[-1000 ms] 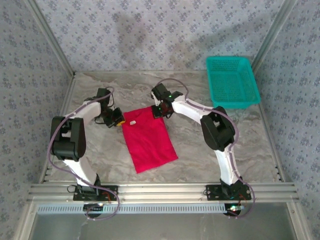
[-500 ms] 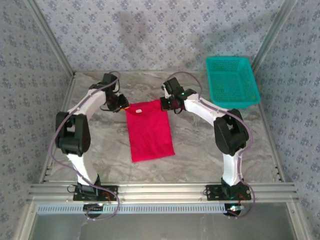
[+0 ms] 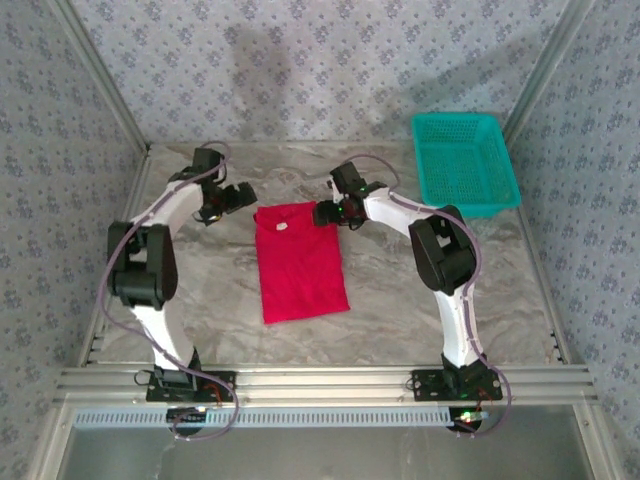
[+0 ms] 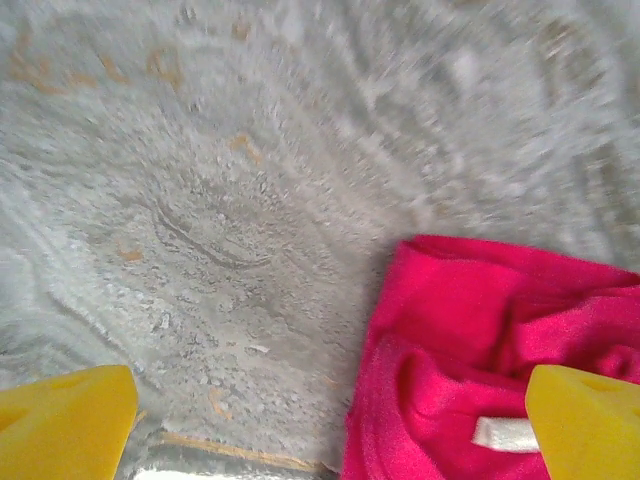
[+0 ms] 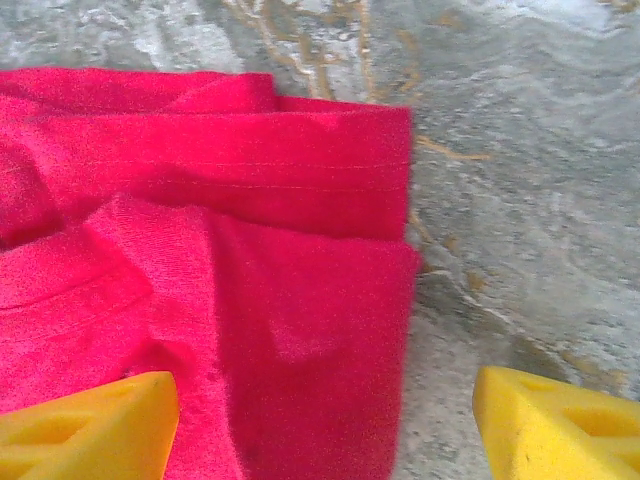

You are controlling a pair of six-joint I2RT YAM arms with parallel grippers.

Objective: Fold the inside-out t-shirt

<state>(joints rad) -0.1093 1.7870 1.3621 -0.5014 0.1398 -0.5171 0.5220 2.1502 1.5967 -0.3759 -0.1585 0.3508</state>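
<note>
red t-shirt (image 3: 300,265): 1 | teal basket (image 3: 465,165): 1 | arms (image 3: 150,270) (image 3: 440,250): 2 | claws (image 3: 236,196) (image 3: 325,213): 2

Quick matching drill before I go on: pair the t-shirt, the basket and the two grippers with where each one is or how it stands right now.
Things:
1. t-shirt
2. basket
3. left gripper
4. right gripper

Places and states:
A. teal, at the far right corner of the table
B. open, at the t-shirt's far right corner
C. red, lying folded flat in the middle
D. open, at the t-shirt's far left corner

Pairs: 1-C, 2-A, 3-D, 4-B
</note>
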